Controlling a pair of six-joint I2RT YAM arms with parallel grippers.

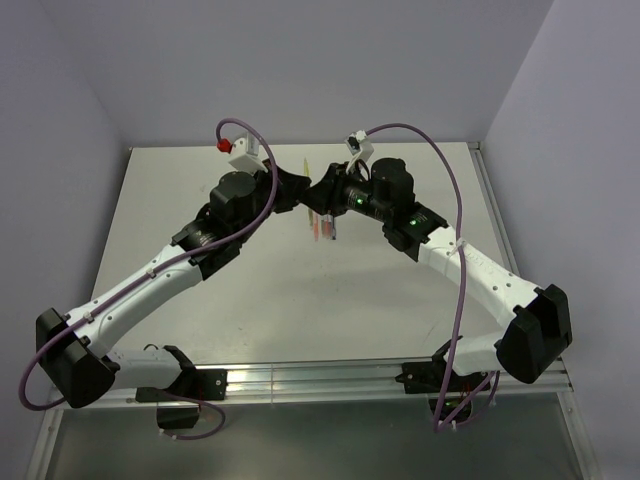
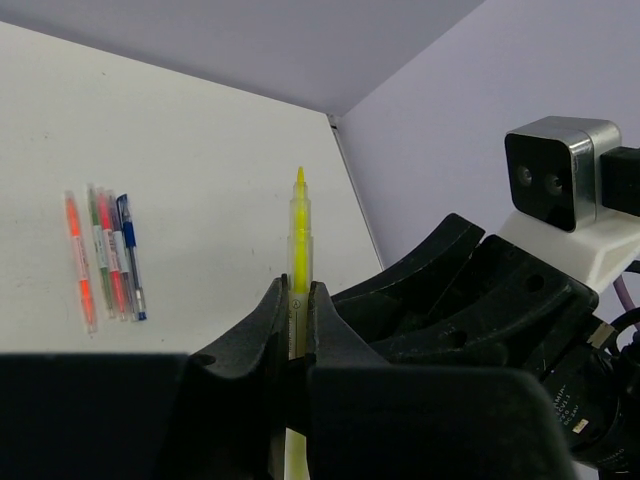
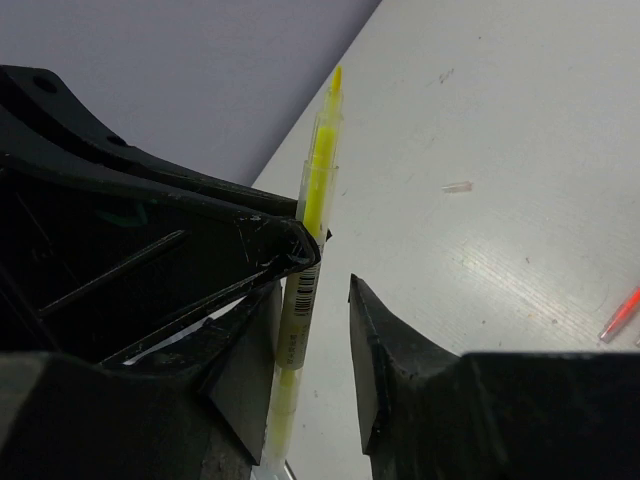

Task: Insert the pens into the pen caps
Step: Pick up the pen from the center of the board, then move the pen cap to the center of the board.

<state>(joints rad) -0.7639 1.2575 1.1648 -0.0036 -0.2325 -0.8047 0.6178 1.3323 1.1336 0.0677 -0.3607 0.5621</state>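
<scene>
On the white bench (image 2: 200, 180), in the left wrist view, a row of pens (image 2: 108, 262) lies side by side at the left: an orange pen (image 2: 80, 262) outermost, then two with red and green on them, then a blue pen (image 2: 131, 255), all touching or nearly so. From above the same row (image 1: 322, 225) sits on the bench between the two forearms, just nearer than the wrists. To the right of it, the left gripper (image 2: 295, 300) is clamped on a yellow pen (image 2: 298, 235), its black fingers (image 2: 262, 330) pressed on the upper part of the barrel, and the pointed tip stands up clear of the bench with no cap on it. The right arm meets it at the middle of the bench. The right gripper (image 3: 312, 290) straddles the same yellow pen (image 3: 318, 170) with its fingers (image 3: 375, 340) apart: the barrel runs along the left-hand finger, and a plain gap shows between the pen and the other finger, so it has no grip. Further right a small clear piece (image 3: 457, 187) lies alone on the bench, and an orange-red pen end (image 3: 622, 315) shows at the right edge.
</scene>
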